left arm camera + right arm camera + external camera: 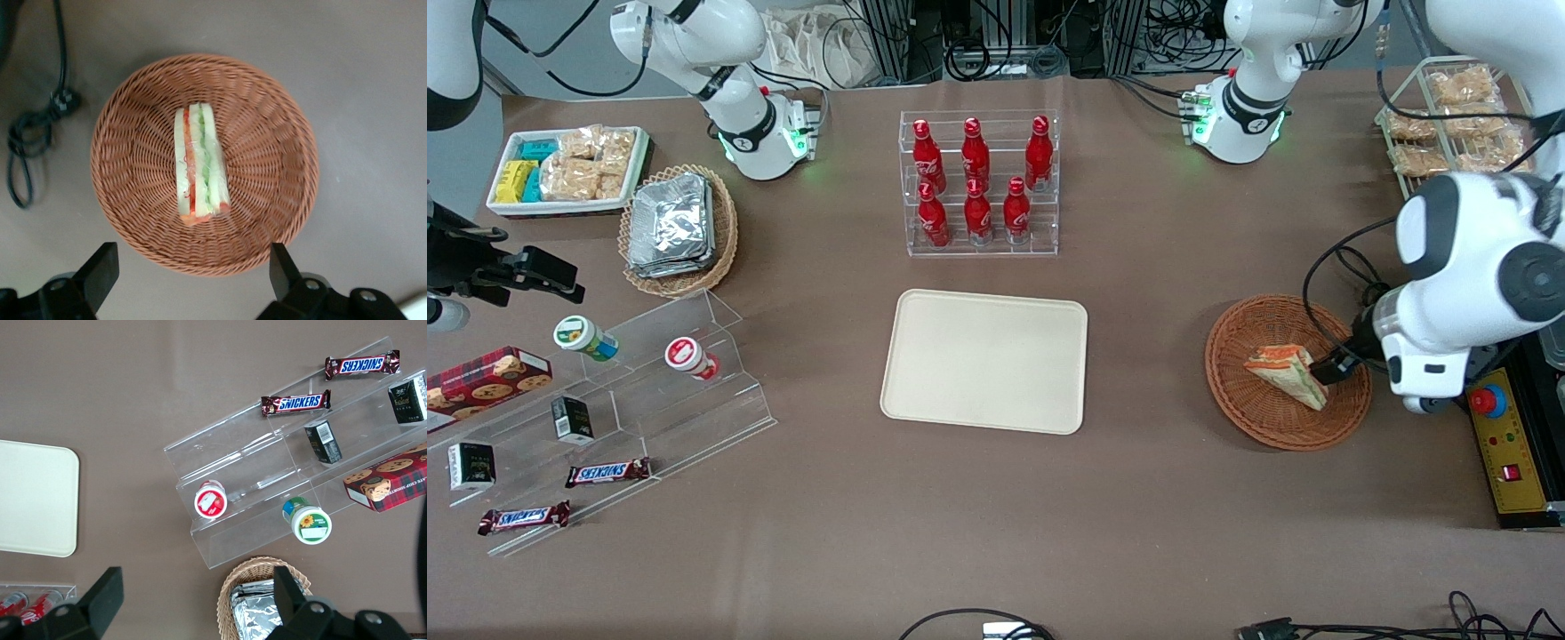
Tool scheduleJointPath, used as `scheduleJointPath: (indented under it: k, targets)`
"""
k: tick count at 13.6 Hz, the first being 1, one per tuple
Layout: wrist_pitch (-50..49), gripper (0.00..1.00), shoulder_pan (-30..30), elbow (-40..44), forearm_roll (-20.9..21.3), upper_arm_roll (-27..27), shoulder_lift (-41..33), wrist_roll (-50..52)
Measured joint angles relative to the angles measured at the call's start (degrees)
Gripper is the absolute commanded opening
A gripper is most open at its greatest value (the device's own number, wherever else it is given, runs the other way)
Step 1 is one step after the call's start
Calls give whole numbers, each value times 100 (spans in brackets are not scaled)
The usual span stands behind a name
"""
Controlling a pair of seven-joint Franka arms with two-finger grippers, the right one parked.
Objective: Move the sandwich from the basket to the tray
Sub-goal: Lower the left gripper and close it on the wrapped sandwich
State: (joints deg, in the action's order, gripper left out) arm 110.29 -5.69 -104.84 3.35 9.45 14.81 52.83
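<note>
The sandwich [1288, 373] is a pale bread wedge with orange and green layers, lying in the reddish-brown wicker basket [1249, 413] toward the working arm's end of the table. In the left wrist view the sandwich [200, 163] lies on its side in the middle of the basket [273, 133]. My left gripper [1332, 366] hovers above the basket, open and empty. Its fingers [100, 267] stand wide apart over the basket, clear of the sandwich. The cream tray [985, 360] lies bare at the table's middle and also shows in the right wrist view [33, 500].
A clear rack of red bottles [978, 182] stands farther from the camera than the tray. A control box with a red button [1503, 444] and a black cable [33, 133] lie beside the basket. An acrylic snack stand [649, 382] and a foil-packet basket [676, 227] are toward the parked arm's end.
</note>
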Motion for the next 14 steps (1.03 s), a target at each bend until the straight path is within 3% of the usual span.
scheduleJointPath:
  k: [7, 12, 14]
  targets:
    - [1932, 100, -145, -1483, -10, -82, 216, 1212]
    - [2334, 97, -144, -1637, -11, -81, 430, 1327]
    - [2543, 24, -144, -1595, -6, -81, 637, 1328]
